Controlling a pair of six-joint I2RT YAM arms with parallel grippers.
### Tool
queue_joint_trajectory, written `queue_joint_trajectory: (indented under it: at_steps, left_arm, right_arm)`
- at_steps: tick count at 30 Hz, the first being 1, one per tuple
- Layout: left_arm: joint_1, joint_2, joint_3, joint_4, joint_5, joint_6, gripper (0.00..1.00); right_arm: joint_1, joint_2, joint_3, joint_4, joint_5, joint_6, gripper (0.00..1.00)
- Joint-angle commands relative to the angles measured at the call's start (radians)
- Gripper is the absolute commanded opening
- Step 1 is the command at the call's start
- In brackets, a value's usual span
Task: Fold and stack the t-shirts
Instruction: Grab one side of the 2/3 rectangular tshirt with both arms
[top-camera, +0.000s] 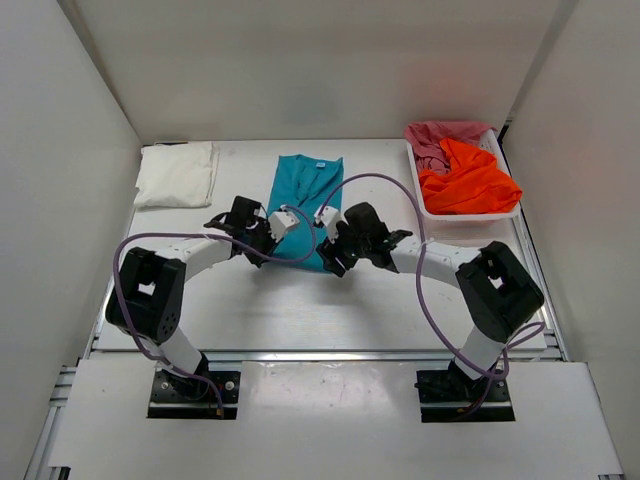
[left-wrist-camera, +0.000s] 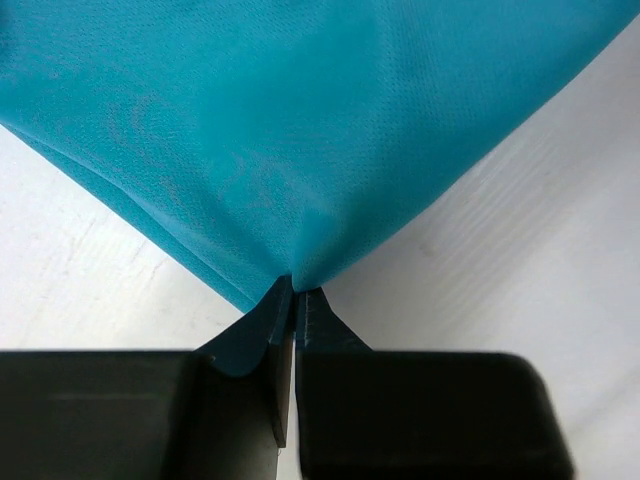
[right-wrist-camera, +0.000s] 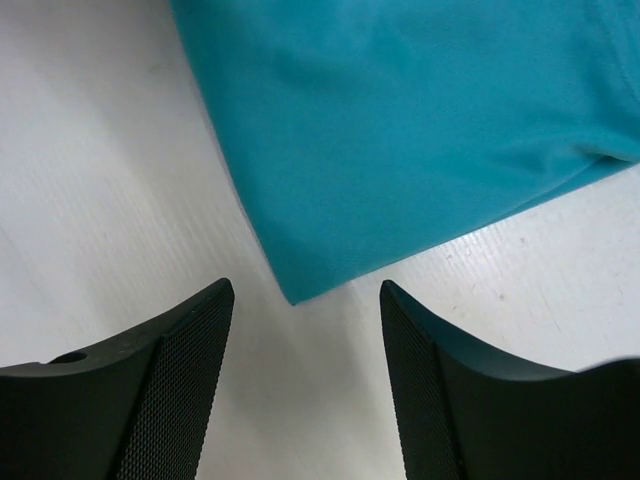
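- Teal shirt (left-wrist-camera: 300, 120): one corner is pinched in the left gripper (left-wrist-camera: 293, 290), jaws closed tight on the cloth, which fans out from the pinch.
- Right gripper (right-wrist-camera: 305, 288): jaws spread wide and holding nothing. Another corner of the teal shirt lies just ahead of the gap, flat on the table (top-camera: 300, 310).
- The teal shirt lies mid-table, between the two arms and running away from them.
- White shirt (top-camera: 177, 175): folded, far left corner of the table.
- Basket (top-camera: 512, 212), far right: holds the orange shirt (top-camera: 465, 185), crumpled, with the pink shirt (top-camera: 440, 135) behind it.
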Motion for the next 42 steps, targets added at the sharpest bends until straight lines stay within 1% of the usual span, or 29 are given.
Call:
queue_joint_trajectory:
  at_steps: [1,3,6,11,16,19,20,21,22,24,25,26,29,33,34,36,39,40,42]
  left_arm:
    - [0.008,-0.01,0.043,-0.052,0.104,-0.137,0.0]
    - [0.001,-0.008,0.022,-0.049,0.11,-0.154,0.0]
    - [-0.012,-0.019,0.006,-0.048,0.106,-0.155,0.0]
    - [-0.004,-0.008,0.018,-0.058,0.101,-0.157,0.0]
    - [-0.003,0.001,0.034,-0.066,0.103,-0.148,0.0]
    - [0.008,-0.005,0.028,-0.055,0.109,-0.155,0.0]
    - [0.002,-0.005,0.026,-0.054,0.113,-0.157,0.0]
    - [0.005,-0.007,0.019,-0.058,0.115,-0.154,0.0]
    - [0.01,-0.008,0.018,-0.052,0.118,-0.161,0.0]
    - [0.007,-0.011,0.015,-0.052,0.118,-0.161,0.0]
    - [0.014,-0.015,0.012,-0.055,0.115,-0.164,0.0]
    - [0.011,-0.018,0.008,-0.055,0.118,-0.166,0.0]
    - [0.011,-0.024,0.009,-0.075,0.107,-0.155,0.0]
    - [-0.013,-0.034,0.02,-0.107,0.086,-0.191,0.0]
    - [-0.019,-0.03,0.038,-0.117,0.089,-0.192,0.0]
    - [-0.033,-0.036,0.055,-0.155,0.091,-0.203,0.0]
    - [-0.03,-0.05,0.066,-0.215,0.083,-0.214,0.0]
    - [-0.032,-0.062,0.081,-0.228,0.081,-0.215,0.0]
    - [-0.038,-0.064,0.113,-0.305,0.083,-0.211,0.0]
  right_arm:
    - [0.023,-0.001,-0.054,0.083,-0.042,-0.168,0.66]
    - [0.031,0.011,-0.066,0.101,-0.055,-0.22,0.66]
    - [0.048,0.042,-0.054,0.092,-0.013,-0.288,0.66]
    - [0.063,0.067,-0.059,0.095,-0.004,-0.359,0.67]
    - [0.071,0.132,-0.03,0.066,0.114,-0.392,0.66]
    - [0.071,0.175,-0.01,0.049,0.174,-0.39,0.61]
    - [0.071,0.183,-0.01,0.05,0.174,-0.389,0.53]
    - [0.074,0.185,-0.006,0.047,0.182,-0.397,0.41]
    - [0.081,0.183,-0.005,0.046,0.176,-0.39,0.34]
    - [0.074,0.182,-0.005,0.043,0.168,-0.385,0.11]
    - [0.074,0.177,-0.005,0.038,0.168,-0.379,0.03]
    - [0.075,0.16,-0.008,0.031,0.163,-0.377,0.0]
    - [0.069,0.111,-0.032,0.012,0.127,-0.383,0.0]
    - [0.072,0.025,-0.045,-0.006,0.091,-0.374,0.0]
    - [0.069,0.028,-0.04,-0.058,0.079,-0.374,0.0]
    - [0.077,-0.014,-0.011,-0.097,0.044,-0.373,0.0]
    - [0.066,-0.06,0.007,-0.17,-0.074,-0.363,0.0]
    - [0.052,-0.07,0.007,-0.192,-0.093,-0.362,0.0]
    - [0.036,-0.084,0.036,-0.276,-0.189,-0.344,0.0]
